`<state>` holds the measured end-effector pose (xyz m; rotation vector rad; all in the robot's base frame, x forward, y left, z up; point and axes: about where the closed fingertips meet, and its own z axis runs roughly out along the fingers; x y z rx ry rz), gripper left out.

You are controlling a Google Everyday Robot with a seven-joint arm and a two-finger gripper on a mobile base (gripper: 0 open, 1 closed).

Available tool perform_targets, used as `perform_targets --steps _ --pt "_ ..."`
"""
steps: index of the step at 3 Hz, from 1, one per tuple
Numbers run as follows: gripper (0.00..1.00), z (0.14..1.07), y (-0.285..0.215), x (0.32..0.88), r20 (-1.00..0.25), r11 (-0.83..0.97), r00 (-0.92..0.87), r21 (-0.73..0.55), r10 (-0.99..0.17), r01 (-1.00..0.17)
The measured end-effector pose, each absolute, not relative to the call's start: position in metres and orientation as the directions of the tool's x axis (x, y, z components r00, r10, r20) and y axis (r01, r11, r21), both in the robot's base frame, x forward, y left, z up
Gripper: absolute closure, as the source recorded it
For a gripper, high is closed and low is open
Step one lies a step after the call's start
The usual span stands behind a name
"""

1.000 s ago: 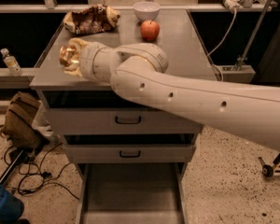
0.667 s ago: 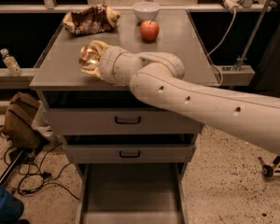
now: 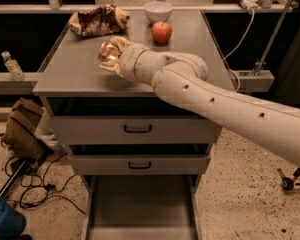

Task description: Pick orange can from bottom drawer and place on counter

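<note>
The arm (image 3: 215,101) enters from the right edge of the camera view and extends leftward across the counter (image 3: 75,71). The gripper (image 3: 110,55) sits at the end of the arm, over the left-centre area of the counter. It is clenched on the orange can (image 3: 107,50). Cream fingers (image 3: 121,42) wrap the can above and below, and the shiny gold-orange body shows between them. The can lies over the counter surface, forward of the snack bag (image 3: 97,20) and to the left of the apple (image 3: 161,32). The can base is clear of the counter.

The snack bag lies at the rear left of the counter. A white bowl (image 3: 158,10) stands at the rear centre, with the apple just in front of it. Both are apart from the gripper.

Below the counter, the two upper drawers (image 3: 135,130) are closed, each with a black handle. The bottom drawer (image 3: 140,206) is pulled out toward the camera, and its grey tray interior is exposed.

On the left, a small water bottle (image 3: 12,66) stands on a ledge beside the cabinet. A brown bag (image 3: 22,134) and black cables (image 3: 37,186) lie on the speckled floor.
</note>
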<state>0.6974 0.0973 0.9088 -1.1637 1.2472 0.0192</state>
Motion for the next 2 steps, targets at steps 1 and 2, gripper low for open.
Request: perform_targets --steps 1,2 --pt "1.0 0.914 0.094 0.712 -0.689 0.419 0.365 -0.692 -0.626 -0.588" --pt "1.0 0.902 0.089 0.731 -0.636 0.356 0.327 -0.705 -0.699 -0.613"
